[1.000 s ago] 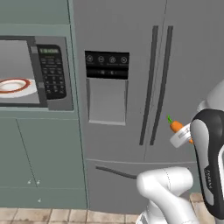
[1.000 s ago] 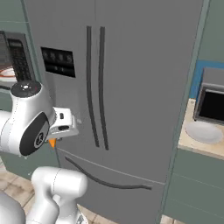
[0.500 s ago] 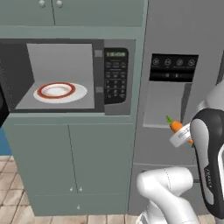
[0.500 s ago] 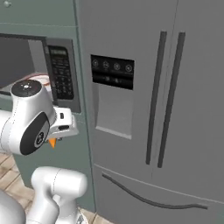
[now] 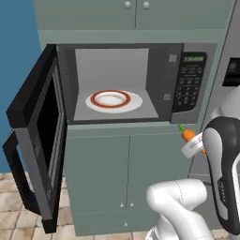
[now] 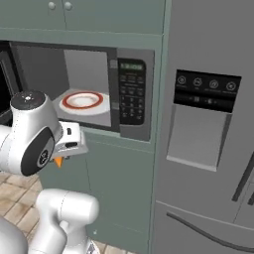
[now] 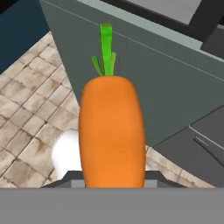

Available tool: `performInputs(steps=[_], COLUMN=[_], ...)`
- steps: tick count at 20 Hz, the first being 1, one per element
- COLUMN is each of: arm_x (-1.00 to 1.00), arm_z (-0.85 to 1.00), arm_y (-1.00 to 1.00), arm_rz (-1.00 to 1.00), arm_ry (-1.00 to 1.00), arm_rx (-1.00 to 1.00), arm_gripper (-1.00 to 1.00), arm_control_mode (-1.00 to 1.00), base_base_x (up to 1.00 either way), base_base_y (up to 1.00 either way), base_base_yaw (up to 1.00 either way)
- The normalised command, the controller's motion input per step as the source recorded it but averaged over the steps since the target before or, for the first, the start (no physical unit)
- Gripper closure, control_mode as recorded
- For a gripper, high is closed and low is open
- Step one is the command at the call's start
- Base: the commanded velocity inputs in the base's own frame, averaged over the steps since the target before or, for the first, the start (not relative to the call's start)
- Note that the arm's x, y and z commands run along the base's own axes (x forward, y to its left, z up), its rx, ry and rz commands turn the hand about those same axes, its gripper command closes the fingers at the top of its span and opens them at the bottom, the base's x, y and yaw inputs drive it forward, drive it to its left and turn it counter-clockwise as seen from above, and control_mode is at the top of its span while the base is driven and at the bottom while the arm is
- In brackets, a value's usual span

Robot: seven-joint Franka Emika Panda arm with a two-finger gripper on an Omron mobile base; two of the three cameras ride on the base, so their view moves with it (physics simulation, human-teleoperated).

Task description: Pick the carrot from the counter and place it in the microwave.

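Observation:
The carrot (image 5: 188,135) is orange with a green top and is held in my gripper (image 5: 192,142), which is shut on it. It hangs in front of the cabinet, below and to the right of the microwave (image 5: 122,84). The microwave's black door (image 5: 35,136) is swung wide open to the left. Its white red-ringed plate (image 5: 114,100) lies bare in the grey cavity. From the right base the carrot's tip (image 6: 58,161) pokes out under the hand, left of the keypad (image 6: 131,97). The carrot (image 7: 111,131) sits between my fingertips in the hand view. The counter is out of view.
Grey-green cabinet doors (image 5: 122,178) stand below the microwave, and upper cabinets (image 6: 84,12) above it. A grey fridge with a dispenser panel (image 6: 206,119) rises right beside the microwave. Tan floor tiles (image 7: 30,105) lie beneath. A blue wall (image 5: 16,51) is to the left.
The whole picture has slid right as the base drove left: the open microwave now sits centred and the fridge is at the right. The carrot stays in the shut gripper.

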Motion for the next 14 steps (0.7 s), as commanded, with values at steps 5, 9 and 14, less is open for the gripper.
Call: performInputs(steps=[5,9,14], arm_x=[0.00,0.00,0.00], arm_z=[0.00,0.00,0.00], arm_y=[0.00,0.00,0.00], arm_rz=[0.00,0.00,0.00], arm_ry=[0.00,0.00,0.00], arm_rx=[0.00,0.00,0.00], arm_gripper=[1.00,1.00,1.00], arm_control_mode=[1.00,1.00,1.00], base_base_x=[0.45,0.70,0.60], base_base_y=[0.19,0.03,0.12], base_base_yaw=[-0.07,-0.02,0.00])
